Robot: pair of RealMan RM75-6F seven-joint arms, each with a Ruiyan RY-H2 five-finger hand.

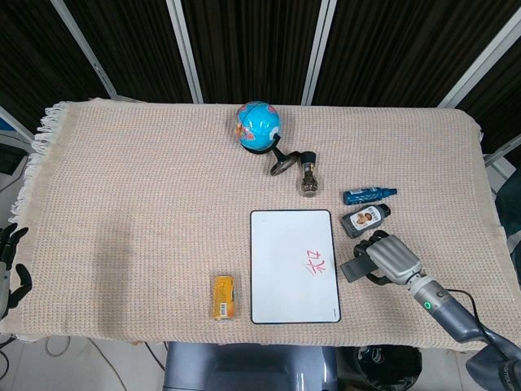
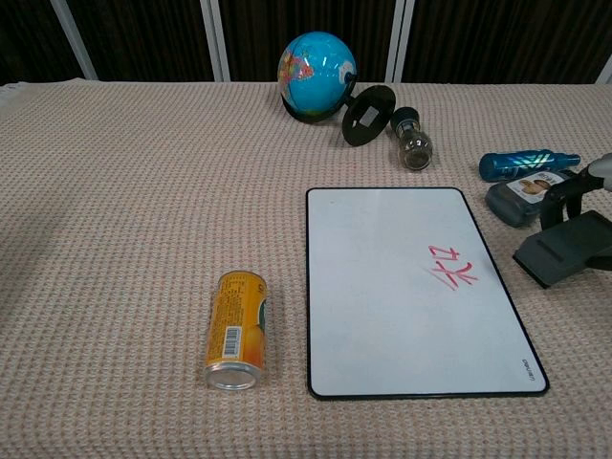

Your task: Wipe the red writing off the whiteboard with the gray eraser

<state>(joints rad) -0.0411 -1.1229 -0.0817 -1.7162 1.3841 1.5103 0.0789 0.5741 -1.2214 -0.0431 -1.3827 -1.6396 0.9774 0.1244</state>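
The whiteboard [image 1: 294, 265] [image 2: 414, 287] lies flat near the table's front, with red writing [image 1: 316, 262] [image 2: 451, 265] on its right half. My right hand [image 1: 389, 258] [image 2: 577, 191] grips the gray eraser [image 1: 356, 269] [image 2: 565, 247] just off the board's right edge, the eraser's flat end pointing toward the writing and held slightly above the cloth. My left hand [image 1: 10, 261] hangs beyond the table's left front corner, fingers spread and holding nothing.
A dark flat bottle [image 1: 364, 219] [image 2: 529, 196] and a blue tube [image 1: 369, 195] [image 2: 526, 163] lie right behind my right hand. A globe [image 1: 258, 125], a black stand [image 1: 285, 160] and a small jar [image 1: 308, 177] sit further back. An orange can [image 1: 224, 296] [image 2: 235, 330] lies left of the board.
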